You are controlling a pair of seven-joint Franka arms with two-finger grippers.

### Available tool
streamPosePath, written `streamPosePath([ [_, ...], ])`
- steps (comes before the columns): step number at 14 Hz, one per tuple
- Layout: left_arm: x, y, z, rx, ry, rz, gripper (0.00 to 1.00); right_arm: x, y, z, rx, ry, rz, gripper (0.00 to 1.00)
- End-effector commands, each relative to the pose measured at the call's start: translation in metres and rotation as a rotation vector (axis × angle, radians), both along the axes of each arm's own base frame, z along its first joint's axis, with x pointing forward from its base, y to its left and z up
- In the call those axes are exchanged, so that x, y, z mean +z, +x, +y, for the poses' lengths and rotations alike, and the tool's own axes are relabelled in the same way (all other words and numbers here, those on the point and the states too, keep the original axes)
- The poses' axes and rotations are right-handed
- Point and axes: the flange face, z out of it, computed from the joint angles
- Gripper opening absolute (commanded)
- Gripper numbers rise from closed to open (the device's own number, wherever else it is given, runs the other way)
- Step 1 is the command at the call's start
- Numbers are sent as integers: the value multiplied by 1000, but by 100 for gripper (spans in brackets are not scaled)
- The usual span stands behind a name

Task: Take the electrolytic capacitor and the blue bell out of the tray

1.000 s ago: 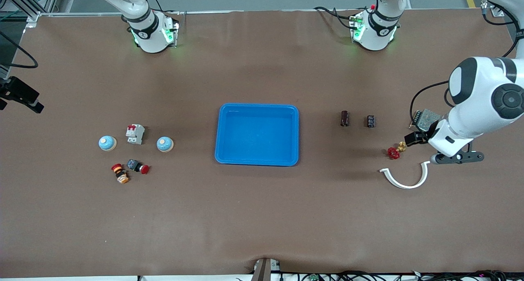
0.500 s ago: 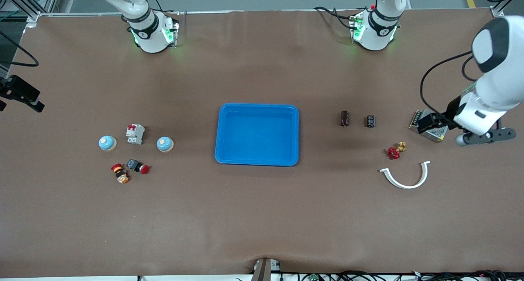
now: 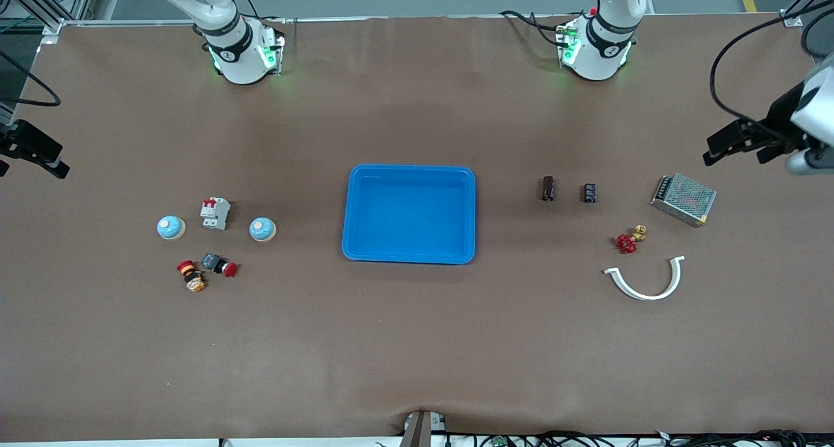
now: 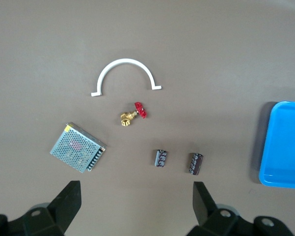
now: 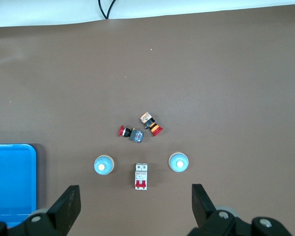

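On the brown table (image 3: 417,343) we see the tray (image 3: 409,256) empty, with capacitors (image 3: 548,188) and blue bells (image 3: 262,229) lying outside it, so the removal looks done. Our left gripper (image 3: 736,144) hangs spread and empty over the table's left-arm end. Our right gripper (image 5: 132,206), also spread, holds nothing above the bells.

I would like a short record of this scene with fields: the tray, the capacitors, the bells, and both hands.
tray: blue tray at table centre, nothing in it
capacitors: two capacitors lying on the table, toward the left arm's end
bells: two blue bells on the table, toward the right arm's end, a breaker between them
left hand: left hand open, holds nothing, over the table near a metal box
right hand: right hand open, holds nothing, above the bells
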Motion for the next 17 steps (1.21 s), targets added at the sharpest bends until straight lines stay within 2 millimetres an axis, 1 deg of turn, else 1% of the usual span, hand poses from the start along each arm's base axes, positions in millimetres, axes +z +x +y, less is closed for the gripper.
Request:
streamPosePath([
  [1, 34, -6, -6, -62, -16, 6, 100, 3, -7, -1, 7, -3, -2, 100],
  [4, 45, -6, -7, -116, -15, -12, 100, 3, -6, 0, 9, -3, -2, 100],
  [7, 48, 0, -9, -135, -14, -7, 100, 3, -6, 1, 9, -2, -2, 100],
  [10, 58, 8, -7, -148, -14, 6, 100, 2, -7, 1, 10, -2, 3, 100],
  [12, 51, 16, -13, -155, -15, 48, 100, 2, -7, 1, 9, -2, 7, 100],
  [15, 50, 18, -12, -160, -7, 54, 100, 2, -7, 4, 16, -2, 7, 100],
  [17, 51, 18, -12, -187, 9, 51, 100, 2, -7, 2, 13, -2, 7, 100],
])
